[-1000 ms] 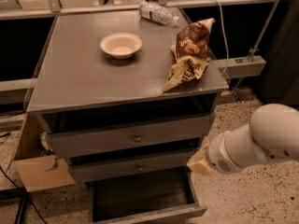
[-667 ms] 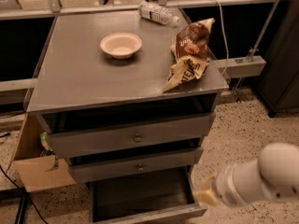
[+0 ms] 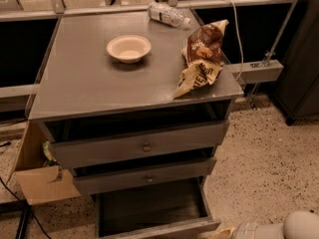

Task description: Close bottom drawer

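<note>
The bottom drawer (image 3: 149,205) is the lowest of three grey drawers in the cabinet. It stands pulled far out, showing its dark box interior. Its slim front panel (image 3: 159,229) runs along the bottom edge of the view, and its knob is not visible. My gripper (image 3: 223,231) is at the bottom right, low down just right of the drawer's front right corner, mostly cut off by the frame edge. The white forearm (image 3: 294,225) lies behind it.
The top drawer (image 3: 142,144) and middle drawer (image 3: 144,176) are each slightly open. On the cabinet top are a bowl (image 3: 128,48), a chip bag (image 3: 203,56) overhanging the right edge, and a water bottle (image 3: 168,15). A cardboard box (image 3: 40,180) stands at the left.
My arm has dropped from beside the middle drawer's right end down to the bottom right corner of the view. The drawers have not moved.
</note>
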`<state>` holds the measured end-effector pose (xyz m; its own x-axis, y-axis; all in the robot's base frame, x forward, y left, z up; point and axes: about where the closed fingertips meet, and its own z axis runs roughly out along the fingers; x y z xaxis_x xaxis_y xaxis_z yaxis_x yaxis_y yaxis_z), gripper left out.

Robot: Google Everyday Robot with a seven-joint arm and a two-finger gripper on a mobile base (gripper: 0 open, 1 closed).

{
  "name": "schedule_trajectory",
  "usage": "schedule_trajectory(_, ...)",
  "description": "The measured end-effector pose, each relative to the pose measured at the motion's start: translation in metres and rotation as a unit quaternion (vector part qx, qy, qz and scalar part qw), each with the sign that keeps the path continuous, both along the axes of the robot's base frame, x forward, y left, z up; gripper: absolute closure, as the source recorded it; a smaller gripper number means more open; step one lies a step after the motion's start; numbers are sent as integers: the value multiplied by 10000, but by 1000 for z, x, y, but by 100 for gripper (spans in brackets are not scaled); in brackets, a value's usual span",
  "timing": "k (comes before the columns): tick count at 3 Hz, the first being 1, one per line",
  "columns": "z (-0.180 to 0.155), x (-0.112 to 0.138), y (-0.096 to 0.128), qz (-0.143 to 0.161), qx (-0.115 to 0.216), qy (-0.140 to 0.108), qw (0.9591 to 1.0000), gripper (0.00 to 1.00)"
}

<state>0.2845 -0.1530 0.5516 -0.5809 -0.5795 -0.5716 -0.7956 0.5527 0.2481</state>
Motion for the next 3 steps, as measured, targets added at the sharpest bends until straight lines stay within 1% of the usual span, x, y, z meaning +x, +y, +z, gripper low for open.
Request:
schedule_trajectory(1, -17, -10, 4, 253, 151, -81, 9995, 100)
schedule_trajectory(2, -19, -10, 4, 278, 124, -105, 9995, 100)
schedule_trajectory(3, -32, -6, 1, 444, -47, -265, 9987, 100)
